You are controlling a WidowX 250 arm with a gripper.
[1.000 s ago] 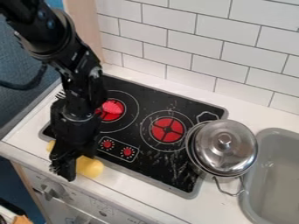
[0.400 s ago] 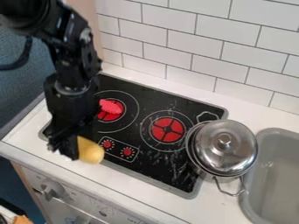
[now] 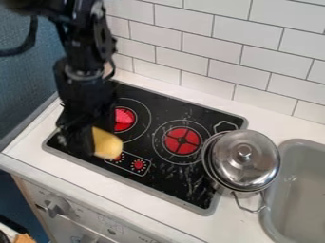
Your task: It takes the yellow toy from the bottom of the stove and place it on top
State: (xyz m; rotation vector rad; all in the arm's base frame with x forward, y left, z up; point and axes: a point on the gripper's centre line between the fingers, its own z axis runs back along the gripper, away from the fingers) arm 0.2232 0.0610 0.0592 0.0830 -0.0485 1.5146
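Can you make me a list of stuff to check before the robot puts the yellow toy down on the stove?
1. Toy held by the tool: ok.
2. Toy over the stove, not the counter: ok, it's by the knobs.
3. Left burner free: not ok, a pink thing is on it.
4. Right burner free: ok, nothing on it.
5. Pot away from the toy: ok, it's at the stove's right side.
6. Gap under the toy: cannot tell.

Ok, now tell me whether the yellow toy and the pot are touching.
Apart. The camera view shows the yellow toy well to the left of the pot, with the right burner between them.
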